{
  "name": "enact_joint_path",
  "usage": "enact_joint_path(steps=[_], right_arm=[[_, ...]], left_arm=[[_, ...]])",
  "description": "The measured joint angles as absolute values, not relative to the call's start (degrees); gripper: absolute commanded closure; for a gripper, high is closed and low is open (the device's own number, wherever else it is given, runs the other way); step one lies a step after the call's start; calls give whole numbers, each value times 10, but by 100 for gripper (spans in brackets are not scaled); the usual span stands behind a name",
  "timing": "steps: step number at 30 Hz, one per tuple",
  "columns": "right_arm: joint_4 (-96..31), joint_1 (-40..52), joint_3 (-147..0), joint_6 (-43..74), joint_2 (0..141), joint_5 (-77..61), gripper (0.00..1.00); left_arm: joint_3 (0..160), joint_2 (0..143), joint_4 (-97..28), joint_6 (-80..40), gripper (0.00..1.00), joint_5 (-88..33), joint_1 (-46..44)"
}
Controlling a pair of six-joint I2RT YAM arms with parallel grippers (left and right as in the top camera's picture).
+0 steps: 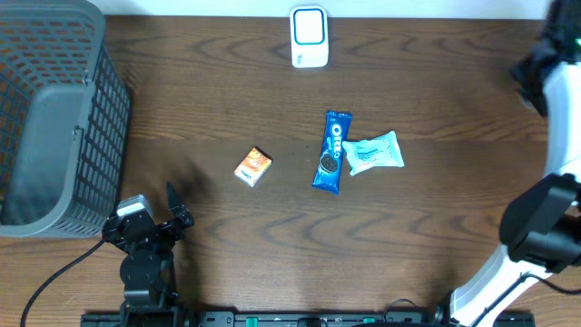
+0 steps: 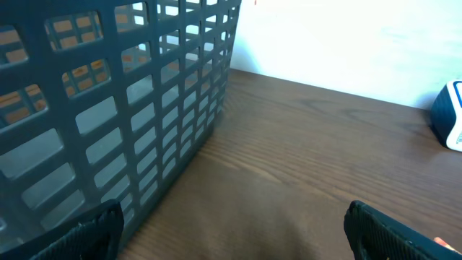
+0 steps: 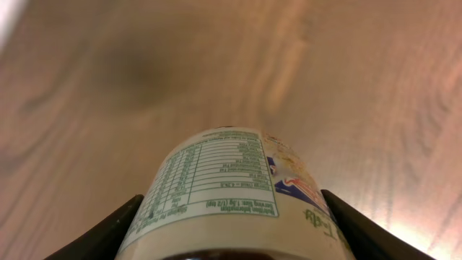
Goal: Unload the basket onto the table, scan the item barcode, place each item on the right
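The right fingers (image 3: 94, 235) clamp a labelled bottle (image 3: 224, 180) between them; the left fingers (image 2: 79, 235) gape wide, empty. Set the bottle down and let go.

We see a dark brown wood-grain worktop (image 1: 427, 227). At its left edge stands a grey plastic lattice basket (image 1: 107, 109), upright, with its open top facing up. Three snacks lie near the middle. A small orange cardboard box (image 1: 253, 167) is on the left. A blue Oreo biscuit packet (image 1: 331, 152) lies lengthwise from near to far. A crumpled pale blue wrapper packet (image 1: 373, 153) sits just beside the Oreo packet's right edge, touching or nearly so. The orange box lies apart from both.
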State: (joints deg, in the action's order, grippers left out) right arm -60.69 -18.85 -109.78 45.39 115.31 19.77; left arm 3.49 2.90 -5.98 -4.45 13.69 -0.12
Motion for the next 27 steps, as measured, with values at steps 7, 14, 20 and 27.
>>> enact_joint_path(steps=[7,14,20,27], right_arm=[[-613,-303,-1098,495,1208,143,56],[-584,-385,-1098,503,1276,116,53],[-583,-435,-1097,489,1327,107,30],[-583,-455,-1098,471,1339,87,1]], left_arm=[[35,29,-60,-44,2,137,-1],[35,29,-60,-44,2,137,-1],[35,29,-60,-44,2,137,-1],[35,29,-60,-44,2,137,-1]])
